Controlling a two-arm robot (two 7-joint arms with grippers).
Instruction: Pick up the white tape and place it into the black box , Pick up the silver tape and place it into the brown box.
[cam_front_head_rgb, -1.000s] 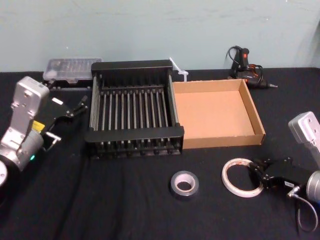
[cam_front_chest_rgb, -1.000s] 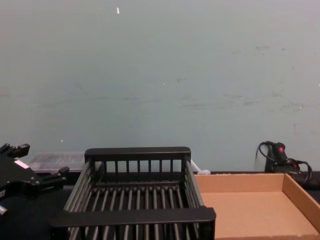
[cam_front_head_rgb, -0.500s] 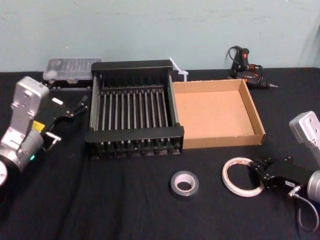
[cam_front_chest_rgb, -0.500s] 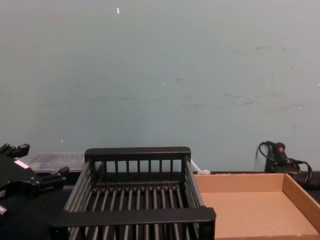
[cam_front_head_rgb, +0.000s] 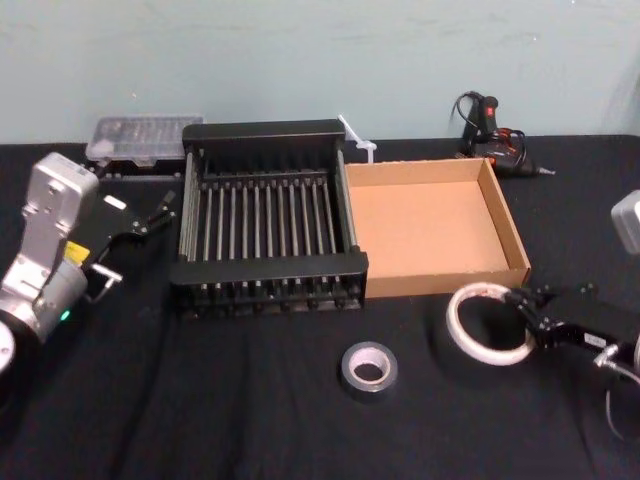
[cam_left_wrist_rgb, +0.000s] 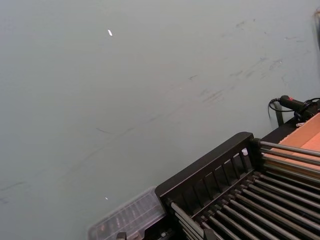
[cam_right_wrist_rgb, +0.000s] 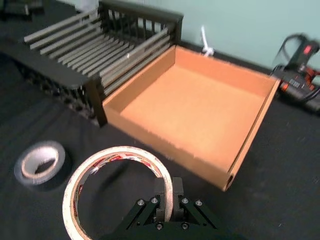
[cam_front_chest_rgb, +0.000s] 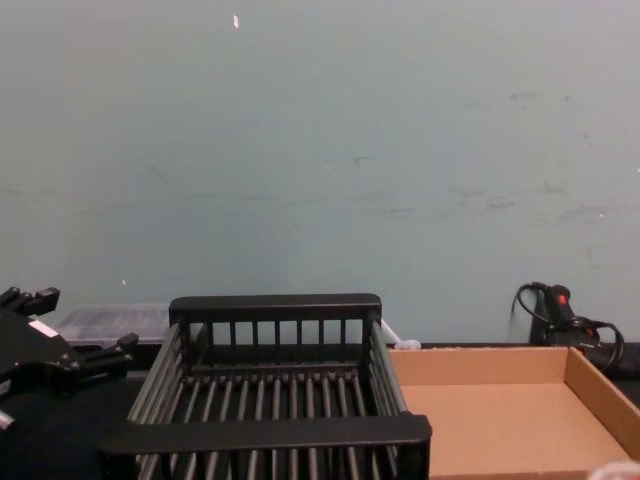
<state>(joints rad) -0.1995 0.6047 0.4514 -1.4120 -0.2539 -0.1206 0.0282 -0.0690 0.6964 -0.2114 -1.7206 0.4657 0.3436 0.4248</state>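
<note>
Task barely begun: white tape (cam_front_head_rgb: 454, 325) pinched at its rim by right gripper (cam_front_head_rgb: 526, 312), near brown box (cam_front_head_rgb: 430, 220); silver tape (cam_front_head_rgb: 347, 372) on table; both boxes empty; left gripper (cam_front_head_rgb: 135, 240) idle, fingers spread, beside black box (cam_front_head_rgb: 268, 269).

- No legible txt, nos. or brand names in any view.
- white tape (cam_front_head_rgb: 455, 335), nr right edge of table (cam_front_head_rgb: 250, 420), just in front of brown box (cam_front_head_rgb: 430, 284): red print on inner face & rim, too blurred to read.
- left gripper (cam_front_head_rgb: 140, 238), by table's left edge: small white sticker on its body, can't tell if blank or printed.
- Left arm behind it: yellow label (cam_front_head_rgb: 75, 250) w/ dark marks, unreadable.
- right gripper (cam_front_head_rgb: 522, 303), at table's right edge: small white sticker on its body, unreadable.
</note>
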